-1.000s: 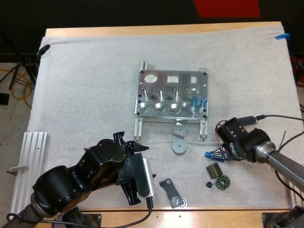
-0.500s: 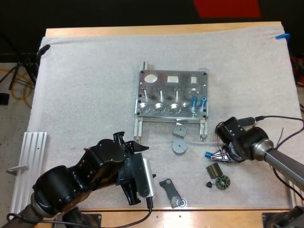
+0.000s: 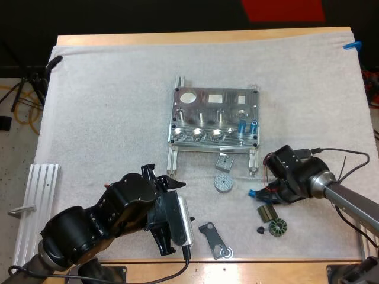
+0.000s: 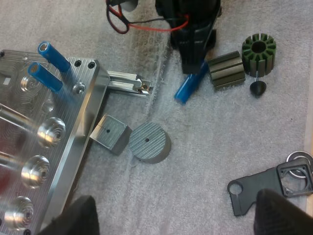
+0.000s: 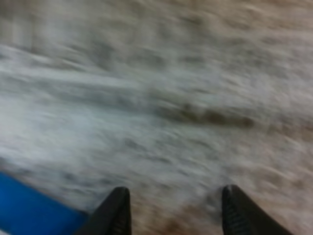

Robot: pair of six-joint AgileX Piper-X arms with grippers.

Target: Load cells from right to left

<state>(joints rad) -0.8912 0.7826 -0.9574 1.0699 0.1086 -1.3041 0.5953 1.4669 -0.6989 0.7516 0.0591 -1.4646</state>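
Observation:
The metal fixture (image 3: pixel 214 118) sits mid-mat with two blue cylinders (image 3: pixel 247 126) upright in its front right holes. They also show in the left wrist view, blue cylinders (image 4: pixel 49 66) standing at the fixture's (image 4: pixel 58 112) corner. A third blue cylinder (image 3: pixel 253 193) lies on the mat in front of the fixture's right rail. My right gripper (image 3: pixel 265 192) is down at that cylinder's right end, open; the blue cylinder (image 5: pixel 29 213) lies just outside one finger (image 5: pixel 117 210). My left gripper (image 3: pixel 161 176) hovers open near the front, fingers (image 4: pixel 279 213) wide apart over the mat.
A square metal block (image 3: pixel 224 161) and a ribbed disc (image 3: pixel 223 182) lie in front of the fixture. A dark sleeve (image 3: pixel 267 211), a green stator (image 3: pixel 277 227) and a small black cone (image 3: pixel 260 229) lie by the right gripper. A black bracket (image 3: pixel 214 239) lies near the front edge; an aluminium rail (image 3: pixel 35 207) lies left.
My right gripper has shifted slightly left and turned, and the loose blue cylinder has slid a little left with it. The left arm has not moved.

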